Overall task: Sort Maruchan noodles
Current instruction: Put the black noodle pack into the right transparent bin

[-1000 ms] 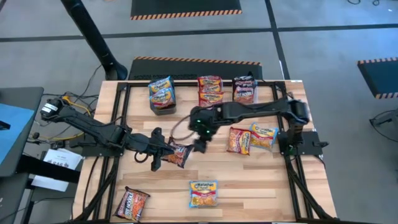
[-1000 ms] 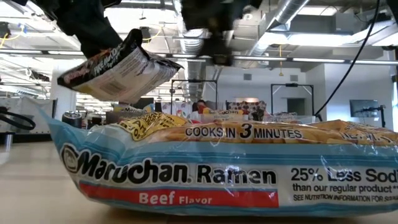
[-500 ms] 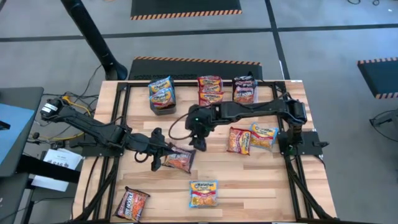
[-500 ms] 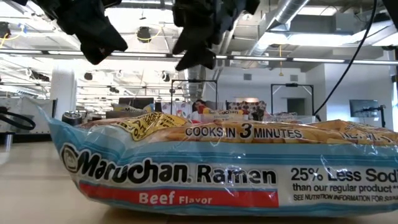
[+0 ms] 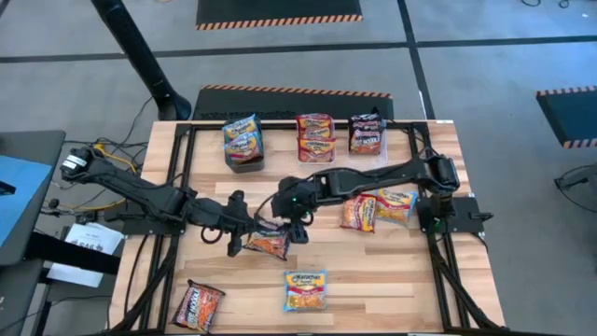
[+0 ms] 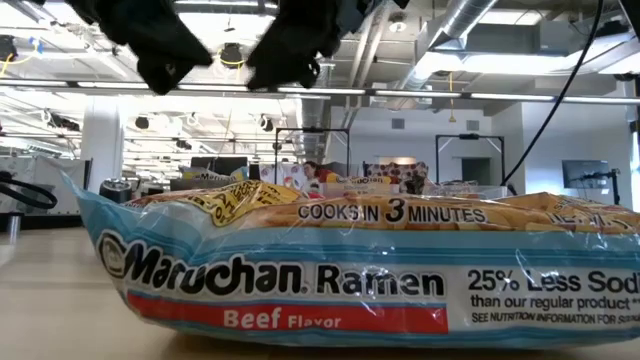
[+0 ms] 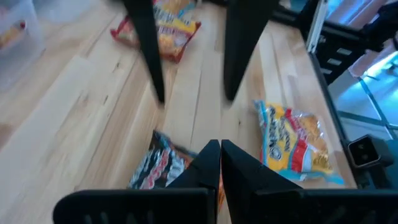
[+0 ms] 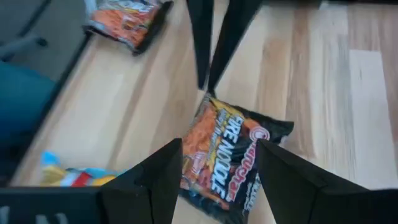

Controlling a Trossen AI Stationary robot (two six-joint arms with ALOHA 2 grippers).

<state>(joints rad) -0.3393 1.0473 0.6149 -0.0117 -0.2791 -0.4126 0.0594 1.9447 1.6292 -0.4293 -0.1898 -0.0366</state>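
The black/red noodle packet [image 5: 270,242] lies flat near the middle of the worktop [image 5: 373,271], between the front and back edges; it is judged light, crinkly and slippery with a brittle block inside, best pinched across a sealed edge. The left hand [image 5: 244,233], fingers closed and empty, sits just beside it, and the right hand [image 5: 297,228] hovers over it with fingers wide. A second ago the left hand held this packet aloft; now it rests released, and the right hand has turned and shifted sideways over it.

Pale wooden table [image 5: 373,280] edged by a black metal frame [image 5: 182,159]. Beyond the far edge, a black floor mat with orange-striped border [image 5: 280,11] on grey floor. Off the table's left side, a blue panel [image 5: 17,191].
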